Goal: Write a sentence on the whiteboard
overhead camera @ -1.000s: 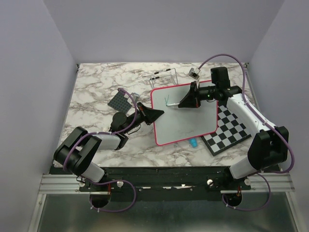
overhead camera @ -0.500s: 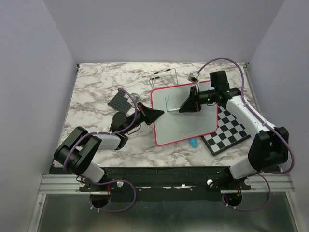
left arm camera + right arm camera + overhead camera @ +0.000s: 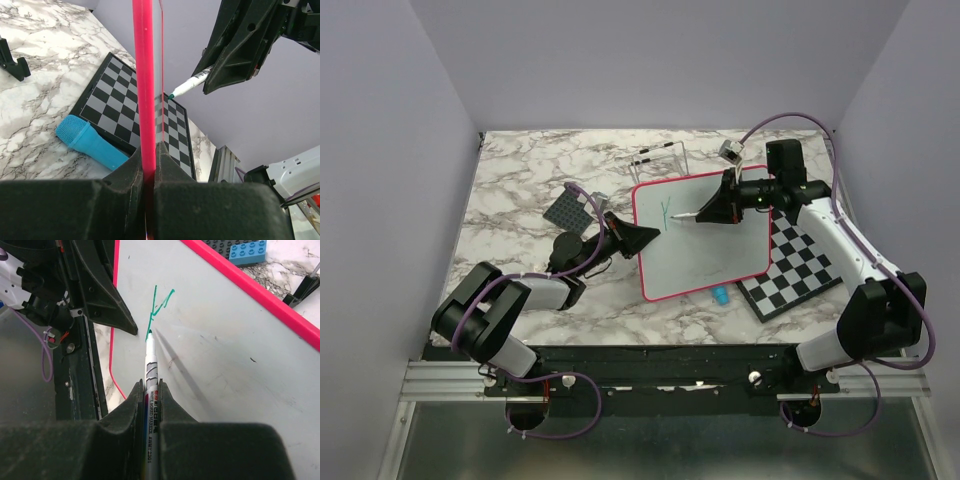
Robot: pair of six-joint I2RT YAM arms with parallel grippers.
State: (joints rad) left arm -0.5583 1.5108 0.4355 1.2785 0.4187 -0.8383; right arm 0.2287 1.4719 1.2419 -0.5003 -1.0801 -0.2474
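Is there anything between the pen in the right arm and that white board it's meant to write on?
Nothing visible. The right arm's fingers grip a white marker, whose green tip is just off the glossy pink-framed whiteboard beside the green strokes. The left fingers only clamp the board's edge.

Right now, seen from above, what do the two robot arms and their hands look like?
The left arm and right arm have white shells with chunky black joints. A thin purple cable loops along each. The left hand and right hand are black, wedge-shaped, tapering to two flat fingers.
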